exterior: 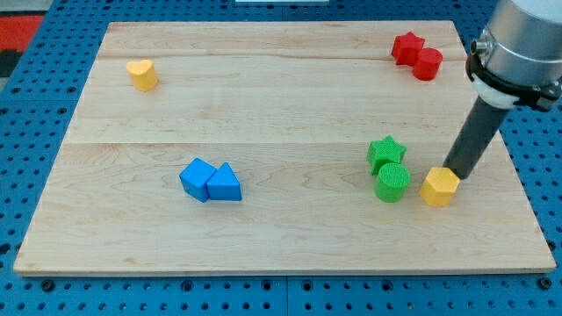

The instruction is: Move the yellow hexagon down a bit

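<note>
The yellow hexagon point(439, 186) sits at the lower right of the wooden board point(281, 105). My tip point(456, 175) is at the hexagon's upper right edge, touching or almost touching it. The rod slants up to the arm's grey body at the view's top right. A green cylinder point(392, 182) stands just left of the hexagon, with a small gap between them. A green star point(385, 153) sits right above the cylinder.
A red star point(407, 46) and a red cylinder point(428, 63) sit together at the top right. A yellow heart-like block point(141, 75) is at the top left. A blue cube point(198, 178) and a blue triangle point(224, 183) touch at the lower left. The board's bottom edge lies below the hexagon.
</note>
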